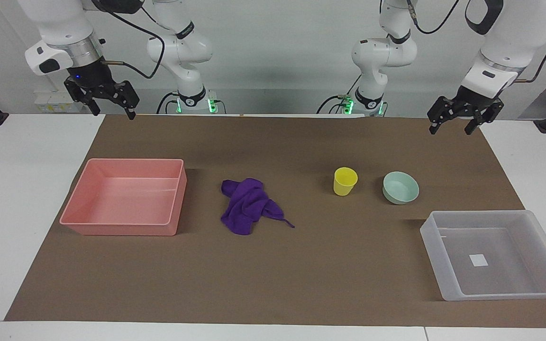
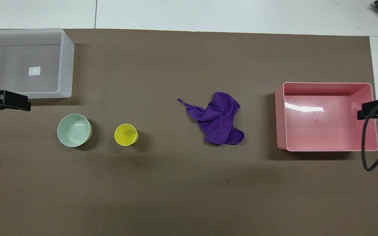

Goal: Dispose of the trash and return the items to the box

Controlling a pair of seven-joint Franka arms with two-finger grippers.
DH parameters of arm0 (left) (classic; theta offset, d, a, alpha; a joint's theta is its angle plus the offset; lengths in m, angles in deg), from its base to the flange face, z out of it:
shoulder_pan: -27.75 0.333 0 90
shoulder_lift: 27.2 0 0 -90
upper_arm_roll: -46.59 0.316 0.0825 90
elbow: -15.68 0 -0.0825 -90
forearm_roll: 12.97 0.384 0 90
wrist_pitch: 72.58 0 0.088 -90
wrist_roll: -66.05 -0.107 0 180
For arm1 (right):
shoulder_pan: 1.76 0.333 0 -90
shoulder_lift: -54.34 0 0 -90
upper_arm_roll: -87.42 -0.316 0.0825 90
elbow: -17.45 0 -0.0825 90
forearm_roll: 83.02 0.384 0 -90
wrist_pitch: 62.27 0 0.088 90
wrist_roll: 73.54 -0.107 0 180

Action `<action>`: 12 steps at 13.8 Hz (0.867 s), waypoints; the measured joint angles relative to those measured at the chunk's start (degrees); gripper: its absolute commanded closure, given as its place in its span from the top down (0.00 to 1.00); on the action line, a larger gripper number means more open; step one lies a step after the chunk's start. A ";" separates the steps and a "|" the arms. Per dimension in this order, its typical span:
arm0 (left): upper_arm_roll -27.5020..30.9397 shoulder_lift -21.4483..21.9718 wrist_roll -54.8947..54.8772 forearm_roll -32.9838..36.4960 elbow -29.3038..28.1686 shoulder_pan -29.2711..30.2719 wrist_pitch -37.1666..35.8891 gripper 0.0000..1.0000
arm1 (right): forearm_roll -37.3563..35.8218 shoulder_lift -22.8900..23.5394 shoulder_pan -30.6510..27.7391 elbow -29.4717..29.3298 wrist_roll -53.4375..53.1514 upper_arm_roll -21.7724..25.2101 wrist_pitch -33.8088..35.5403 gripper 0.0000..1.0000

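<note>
The purple rag (image 1: 249, 206) lies crumpled mid-table, its thin corner pointing toward the cup; it also shows in the overhead view (image 2: 220, 118). The yellow cup (image 1: 345, 181) (image 2: 126, 134) stands upright beside the mint-green bowl (image 1: 400, 187) (image 2: 74, 129), toward the left arm's end. The clear bin (image 1: 443, 258) (image 2: 66, 65), with only a white sticker on its floor, stands farther from the robots than the bowl. My left gripper (image 1: 449, 130) (image 2: 15, 101) hangs open and empty high above the table near the clear bin. My right gripper (image 1: 114, 114) (image 2: 372, 109) hangs open and empty near the pink tray.
A pink rectangular tray (image 1: 119, 229) (image 2: 282, 114) with nothing in it stands at the right arm's end, beside the rag. A brown mat (image 1: 273, 274) covers the white table. A black cable (image 2: 367, 144) hangs from the right arm.
</note>
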 measured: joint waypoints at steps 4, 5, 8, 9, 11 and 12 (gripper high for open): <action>0.05 0.11 0.01 0.00 0.00 0.03 -0.24 1.00 | 0.00 -0.01 -0.47 0.07 0.19 0.12 0.03 1.00; 0.06 0.14 0.01 0.00 0.00 0.04 -0.25 1.00 | 0.00 -0.02 -0.42 0.07 0.38 -0.01 0.02 1.00; 0.08 0.33 0.09 0.00 -0.10 0.10 -0.27 1.00 | 0.00 -0.02 0.29 0.16 0.46 -0.55 -0.37 1.00; 0.09 0.34 0.11 0.01 -0.15 0.36 -0.27 1.00 | 0.00 0.01 1.14 0.36 0.48 -0.68 -1.53 1.00; 0.23 0.34 0.11 0.01 -0.19 0.81 -0.21 1.00 | 0.01 0.34 4.08 1.24 0.48 -0.85 -5.40 1.00; 0.24 0.35 0.11 0.01 -0.27 0.91 -0.12 1.00 | 0.03 0.78 6.06 2.09 0.21 -0.92 -7.46 1.00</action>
